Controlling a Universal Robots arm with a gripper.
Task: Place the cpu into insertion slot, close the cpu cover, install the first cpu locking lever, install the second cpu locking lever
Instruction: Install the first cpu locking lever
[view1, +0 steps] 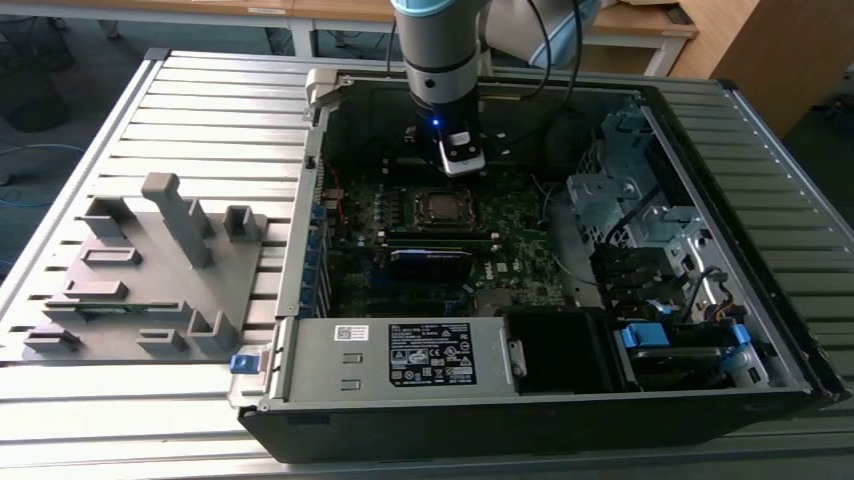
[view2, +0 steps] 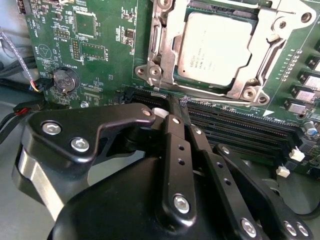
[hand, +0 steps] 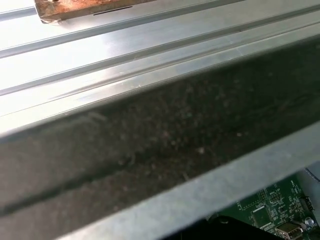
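Observation:
The cpu (view2: 215, 47), a dull silver square, lies flat in the insertion slot (view1: 439, 206) near the middle of the motherboard. The cpu cover (view2: 169, 31), a silver frame with a cut-out middle, lies down around the chip. One thin wire locking lever (view2: 225, 100) runs along the socket edge nearest my fingers, and another (view2: 272, 50) slants along an adjoining edge. My gripper (view2: 180, 104) is shut with nothing between its black fingers (view2: 177, 150). Its tips sit just off that near edge, by the lever. In the exterior view the gripper (view1: 461, 168) hangs just behind the socket.
The open computer case has metal walls (view1: 310, 170) all around the arm. Long black memory slots (view2: 240, 125) lie beside the socket. A round coin battery (view2: 64, 80), cables (view2: 20, 107) and a drive cage (view1: 627, 190) are nearby. A grey fixture (view1: 147, 270) stands on the slatted table.

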